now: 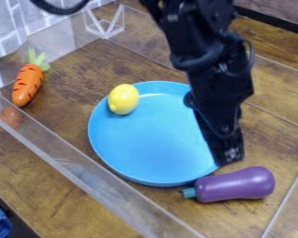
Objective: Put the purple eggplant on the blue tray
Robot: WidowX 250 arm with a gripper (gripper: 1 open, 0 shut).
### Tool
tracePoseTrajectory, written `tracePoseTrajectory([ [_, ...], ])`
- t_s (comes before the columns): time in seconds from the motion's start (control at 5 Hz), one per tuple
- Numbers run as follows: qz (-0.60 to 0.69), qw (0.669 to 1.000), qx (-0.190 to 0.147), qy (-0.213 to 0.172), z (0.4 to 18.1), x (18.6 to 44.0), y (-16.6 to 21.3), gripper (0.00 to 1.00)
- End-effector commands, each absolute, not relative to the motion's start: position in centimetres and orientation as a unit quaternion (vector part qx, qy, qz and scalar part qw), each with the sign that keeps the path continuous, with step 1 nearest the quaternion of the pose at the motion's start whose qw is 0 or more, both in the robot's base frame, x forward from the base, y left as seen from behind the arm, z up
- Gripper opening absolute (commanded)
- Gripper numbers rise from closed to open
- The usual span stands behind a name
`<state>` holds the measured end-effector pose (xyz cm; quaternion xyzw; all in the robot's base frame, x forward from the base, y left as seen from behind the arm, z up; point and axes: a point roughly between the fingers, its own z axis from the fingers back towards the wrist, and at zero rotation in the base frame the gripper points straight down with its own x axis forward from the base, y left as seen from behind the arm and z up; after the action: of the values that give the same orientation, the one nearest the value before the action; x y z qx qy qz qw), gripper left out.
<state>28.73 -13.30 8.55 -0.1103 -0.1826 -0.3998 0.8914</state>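
The small glossy purple plastic eggplant (235,183) lies on its side on the brown wooden worktop (64,139), just outside the lower right rim of the large round bright-blue shallow tray (152,139). Its teal-green stem cap points left, toward the tray rim; whether cap and rim touch cannot be resolved. The fat rounded end points right.

The black robot arm (208,56) enters from the top edge, where its upper section is cut off, and descends over the right portion of the tray, hiding that part of the tray surface and rim. The end effector (229,149) hangs just above and to the left of the eggplant, with nothing visibly in it. Its fingers merge into one dark blurred mass, so an open or closed state cannot be determined from this view.

A yellow plastic lemon (123,98) rests on the upper left area of the tray. An orange plastic carrot with a green top (29,82) lies on the worktop at far left, well apart from the tray. A transparent barrier edge (77,153) runs diagonally across the foreground.
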Motion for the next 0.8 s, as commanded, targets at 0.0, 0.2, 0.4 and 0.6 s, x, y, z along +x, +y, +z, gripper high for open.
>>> tracePoseTrajectory([
  [0.0, -0.414, 0.881, -0.113, -0.198, 8.4, 28.7, -14.2, 1.0],
  [0.2, -0.422, 0.879, -0.117, -0.186, 7.0, 28.7, -14.8, 1.0],
  [0.4, -0.427, 0.879, -0.12, -0.174, 5.7, 28.8, -15.3, 1.0],
  [0.6, -0.431, 0.88, -0.119, -0.162, 4.7, 28.9, -15.4, 1.0],
])
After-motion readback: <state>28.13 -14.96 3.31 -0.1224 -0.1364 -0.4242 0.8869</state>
